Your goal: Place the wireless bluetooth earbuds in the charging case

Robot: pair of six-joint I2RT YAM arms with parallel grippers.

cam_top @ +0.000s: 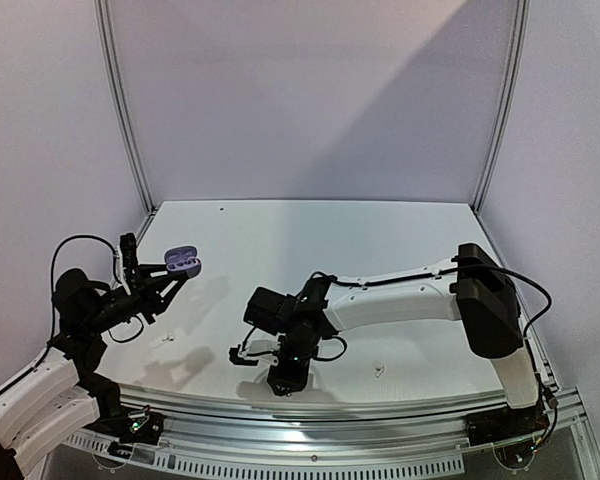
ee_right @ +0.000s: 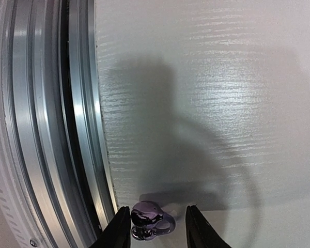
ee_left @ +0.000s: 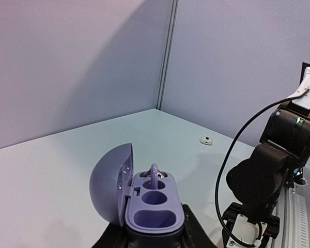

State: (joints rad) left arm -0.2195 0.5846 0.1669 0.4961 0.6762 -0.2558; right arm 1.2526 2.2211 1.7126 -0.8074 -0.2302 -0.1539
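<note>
While left gripper holds the case aloft, the downturned right gripper, half-open, straddles an earbud.

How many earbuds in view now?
4. A purple earbud between the right gripper's fingers; a seated earbud in the charging case the left gripper holds; two white earbuds on the table. Others may be hidden.

Clad in glossy white shells along the left arm and the right arm, broken by matte black blocks at every joint. Anchored on black bases right at the silver rail. Strung with thin black cables, looping free beyond the rail from joint to joint. Finished with a black left hand and right hand, two slim dark fingers each. Lit by a tiny green lamp at the right arm's black wrist.
</note>
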